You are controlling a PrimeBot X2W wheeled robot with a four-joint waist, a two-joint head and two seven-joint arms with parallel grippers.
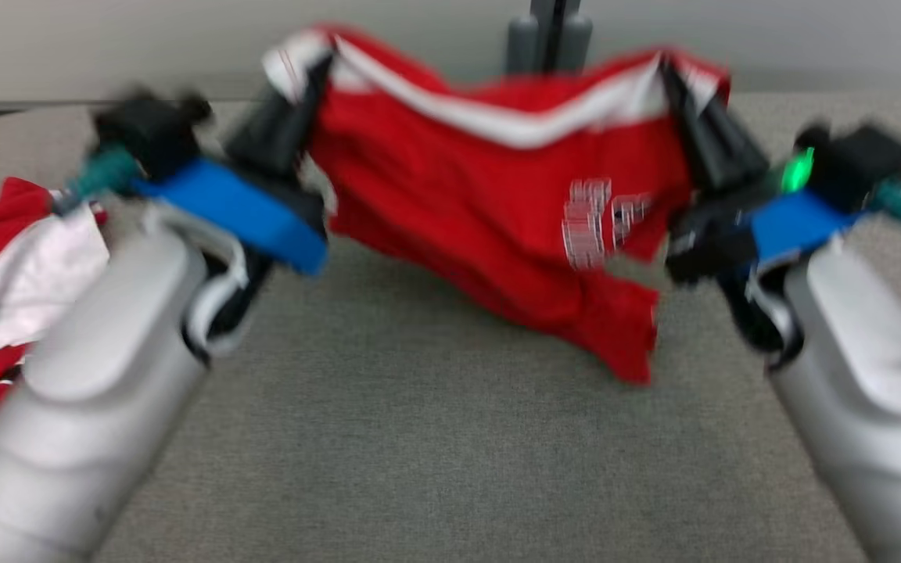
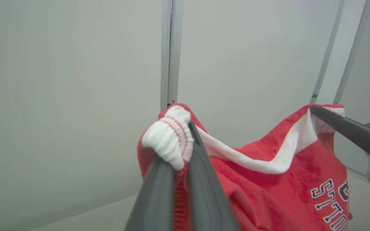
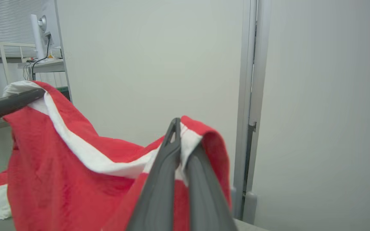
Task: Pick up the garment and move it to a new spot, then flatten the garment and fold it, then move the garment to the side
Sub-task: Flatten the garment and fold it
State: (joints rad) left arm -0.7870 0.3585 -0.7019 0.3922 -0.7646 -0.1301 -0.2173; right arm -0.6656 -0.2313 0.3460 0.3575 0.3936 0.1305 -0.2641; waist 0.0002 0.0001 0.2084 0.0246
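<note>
- My left gripper (image 2: 183, 144) is clamped on the bunched white waistband (image 2: 169, 141) at one top corner of the garment (image 2: 268, 192). The cloth is pinched between the two dark fingers.
- My right gripper (image 3: 183, 141) is closed on the opposite top corner, with white band and red cloth folded over the fingertips.
- In the head view both grippers, left (image 1: 311, 70) and right (image 1: 669, 70), are raised above the grey table (image 1: 450, 469) with the garment (image 1: 482, 195) strung between them.
- The garment's long axis runs left to right across that view, from one gripper to the other. The waistband is on top and sags in the middle, and the red body hangs towards the table, lowest on my right side.
- The head view is blurred, so I cannot tell whether the lowest corner touches the table.
- The left wrist view reads the dark-edged lettering (image 2: 329, 205) on the front sharply; in the head view it is a white smear (image 1: 599, 223).
- The head view shows a second red and white cloth (image 1: 5, 258) lying on the table at my far left.
- The right wrist view catches a monitor (image 3: 43, 25) on a desk in the background.
</note>
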